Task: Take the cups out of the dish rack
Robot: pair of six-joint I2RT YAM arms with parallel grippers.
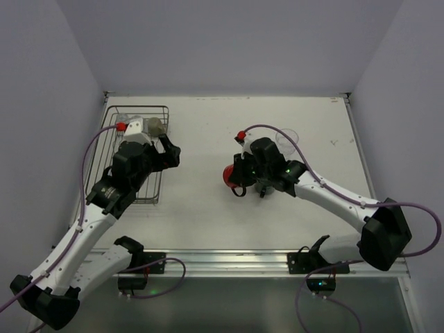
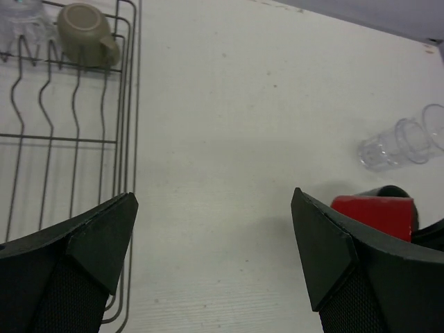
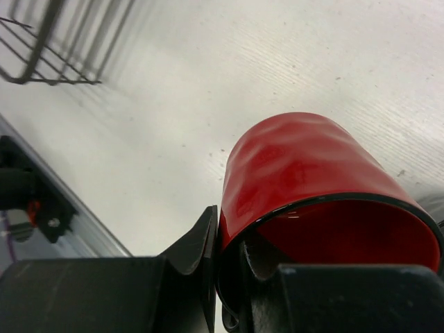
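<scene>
My right gripper (image 3: 225, 250) is squeezing the red mug (image 3: 305, 180) by the rim, and the mug is pointing away from it. My left gripper (image 2: 214, 201) is hanging open. The tan cup (image 2: 83, 31) is sitting ahead and left of it in the rack (image 2: 128, 104), nearer this arm.

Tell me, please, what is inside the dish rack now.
At the far end of the dish rack lie a greyish-tan cup and two clear tumblers; the prongs nearer are bare. The left arm covers the rack's near part, so that is unknown.

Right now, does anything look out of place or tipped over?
A clear tumbler stands upright on the table, right of the dish rack. The red mug is tilted in the right gripper.
</scene>
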